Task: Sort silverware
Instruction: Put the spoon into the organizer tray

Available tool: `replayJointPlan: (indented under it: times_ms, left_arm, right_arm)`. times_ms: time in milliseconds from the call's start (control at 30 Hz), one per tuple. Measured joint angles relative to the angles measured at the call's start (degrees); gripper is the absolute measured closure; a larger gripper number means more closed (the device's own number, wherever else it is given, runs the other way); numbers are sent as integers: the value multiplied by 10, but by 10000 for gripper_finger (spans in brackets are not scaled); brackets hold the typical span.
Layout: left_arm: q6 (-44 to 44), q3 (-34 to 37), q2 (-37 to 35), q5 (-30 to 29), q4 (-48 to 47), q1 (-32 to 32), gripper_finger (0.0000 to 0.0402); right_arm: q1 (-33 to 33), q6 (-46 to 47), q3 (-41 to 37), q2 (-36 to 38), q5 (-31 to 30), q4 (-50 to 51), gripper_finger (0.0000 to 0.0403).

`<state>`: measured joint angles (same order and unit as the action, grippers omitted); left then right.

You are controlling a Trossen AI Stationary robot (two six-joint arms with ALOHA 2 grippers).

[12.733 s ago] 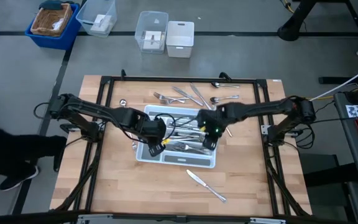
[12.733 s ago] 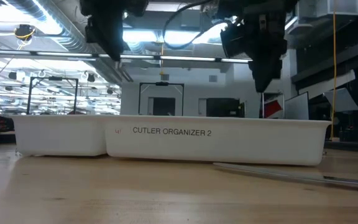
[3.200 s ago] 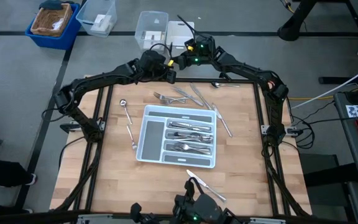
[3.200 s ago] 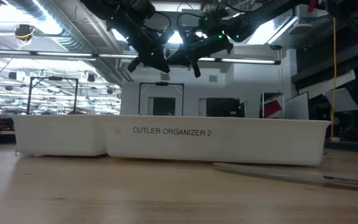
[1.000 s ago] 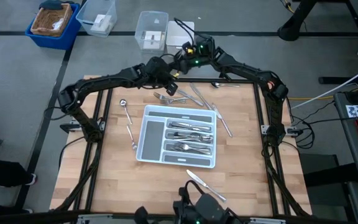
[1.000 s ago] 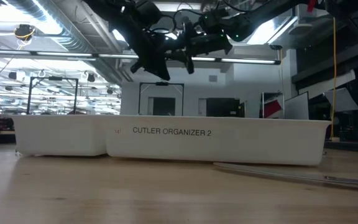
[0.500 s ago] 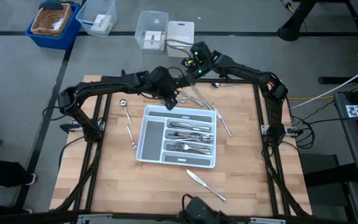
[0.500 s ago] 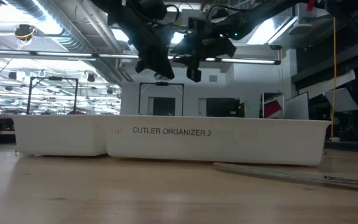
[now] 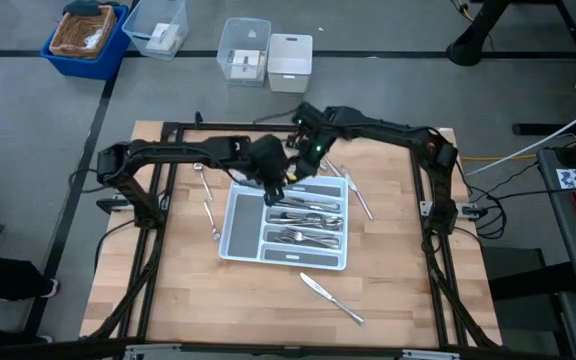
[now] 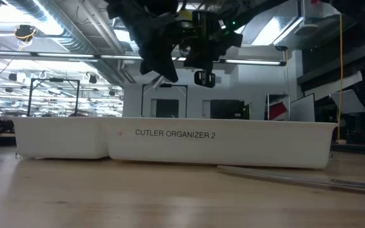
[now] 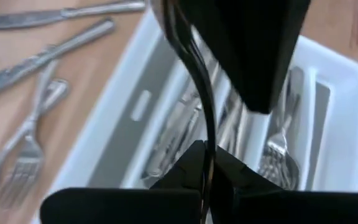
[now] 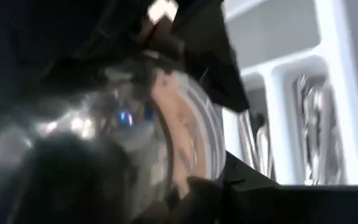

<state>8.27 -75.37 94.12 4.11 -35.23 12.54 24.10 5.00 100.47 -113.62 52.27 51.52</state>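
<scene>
Shiny silver silverware (image 9: 306,211) lies mostly in the white tray (image 9: 236,216) at mid-table — forks, spoons & knives fill the narrow slots on its right half, while the wide grey slot on the left looks bare. More pieces lie loose on the wood table (image 9: 173,290): a knife (image 9: 330,297) near the front edge, a spoon (image 9: 208,208) just left of the tray, a few long pieces (image 9: 356,192) by the tray's right far corner, partly hidden under the arms. Left gripper (image 9: 273,182) hangs over the tray's far edge, w/ the right gripper (image 9: 306,152) close beside it, just beyond that edge; in the low view both (image 10: 159,63) (image 10: 203,75) hang well above the tray wall. Left wrist view looks down at the tray (image 11: 325,87) w/ filled slots, plus forks (image 11: 23,158) and knives on bare wood beside it. Jaw state of left gripper — shut or all but shut; of right gripper — cannot tell; the jaws are hidden or blurred. Bins (image 9: 266,52) sit on the floor beyond the table.
</scene>
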Motion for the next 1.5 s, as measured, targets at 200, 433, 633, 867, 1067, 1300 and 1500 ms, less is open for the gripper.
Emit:
replayJointPlan:
  times_ms: [200, 433, 633, 867, 1067, 1300, 1500]
  left_arm:
    - [-17, 0, 33, 0, 5, -35, 401]
    - [-46, 0, 65, -6, 22, -57, 401]
    - [-80, 0, 93, 5, 27, -73, 401]
    - [-124, 0, 110, 15, 48, -88, 401]
    - [-144, -1, 120, 15, 85, -79, 401]
    - [-144, 0, 155, 61, 85, -71, 401]
    - [-134, 0, 162, 86, 89, -62, 401]
  right_arm:
    - [-26, -34, 0, 0, -74, 105, 388]
    - [-43, -42, 0, 0, -181, 201, 386]
    - [-45, -41, 0, 0, -204, 279, 386]
    - [-45, -56, 0, 6, -322, 366, 386]
    - [-36, -69, 0, 33, -343, 383, 386]
    - [-4, -71, -1, 84, -352, 385, 386]
    - [36, -96, 0, 130, -385, 386, 386]
